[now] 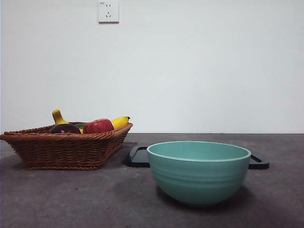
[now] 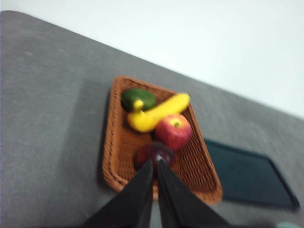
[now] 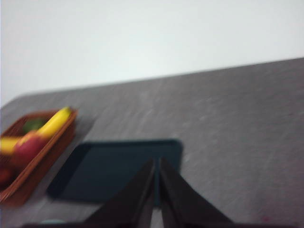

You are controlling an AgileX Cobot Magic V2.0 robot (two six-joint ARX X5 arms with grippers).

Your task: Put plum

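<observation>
The plum [image 2: 154, 154] is a round, glossy fruit of a very dark purple-maroon, close to black, with a small dimple at its top in the left wrist view. It lies inside the woven brown basket [image 1: 61, 149], toward one of its ends, and in the front view only its dark dome [image 1: 64, 128] shows above the basket's rim. Just beside it, touching or nearly so, sits a brighter red apple [image 2: 173, 131] with a yellowish patch round its stem. Beyond the apple lies a yellow banana [image 2: 156, 114], its curved length crossing the basket, and past that a dark green fruit [image 2: 138, 99] at the far end.

The left end effector [image 2: 155, 166] is held back short of the basket, pointing nearly level toward it, its two black jaws pressed together with only a thin slit between them, the tips overlapping the plum in its own view; they grip nothing. The right end effector [image 3: 156, 164] is likewise closed and empty, held back short of a flat dark tray [image 3: 118, 168] that lies on the grey surface [image 1: 71, 199] just beside the basket.

In the front view a pale green bowl [image 1: 198, 172] stands nearest the camera, in front of the tray [image 1: 137, 156]. A white wall [image 1: 199, 61] with a socket [image 1: 108, 11] rises behind the surface.
</observation>
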